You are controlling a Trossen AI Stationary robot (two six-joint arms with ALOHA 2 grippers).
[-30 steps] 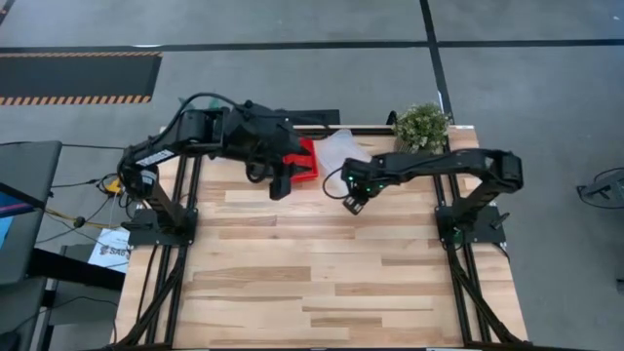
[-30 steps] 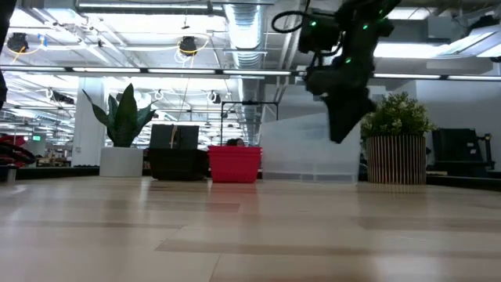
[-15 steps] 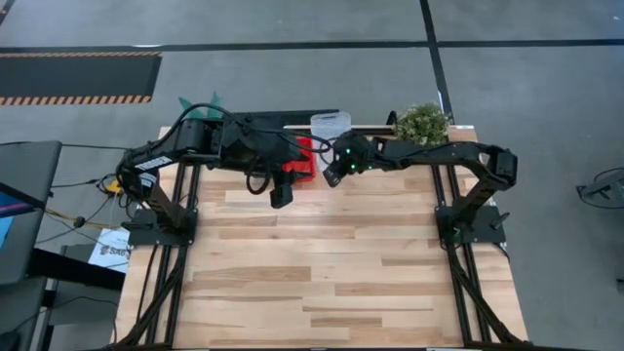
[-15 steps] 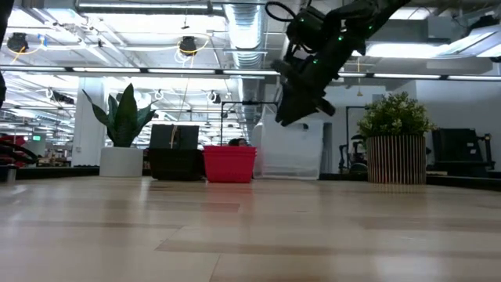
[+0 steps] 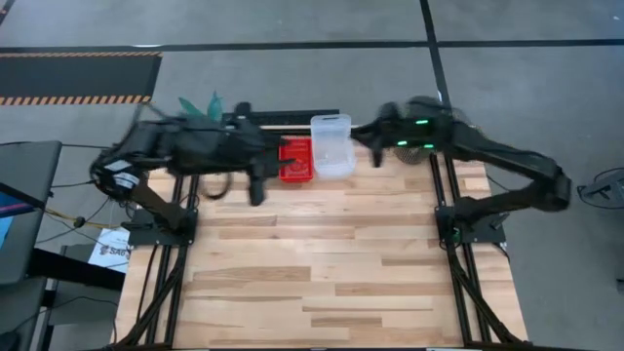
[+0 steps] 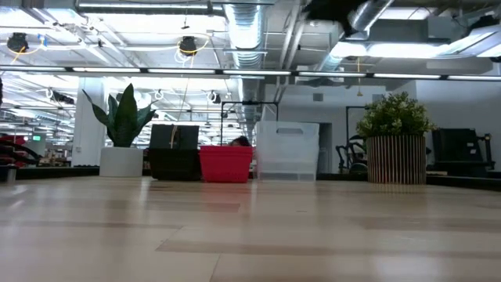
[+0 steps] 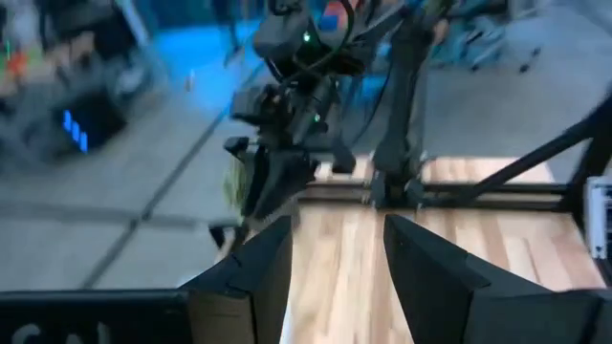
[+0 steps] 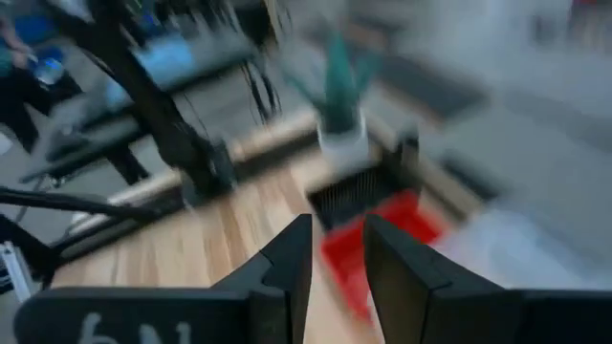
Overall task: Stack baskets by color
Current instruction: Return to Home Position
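Jaws parted above pale plank table [image 5: 322, 263]

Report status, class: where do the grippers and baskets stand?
Left gripper empty, jaws open. Right gripper empty, jaws open. Black stack, red stack, clear stack in a row at the table's far edge. Nothing in the way.

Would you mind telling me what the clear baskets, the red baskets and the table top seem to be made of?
Clear baskets: likely translucent plastic, judging by the milky, half see-through walls.
Red baskets: probably opaque plastic, with an even matte colour.
Table top: pale wood planks, with visible grain and seams.
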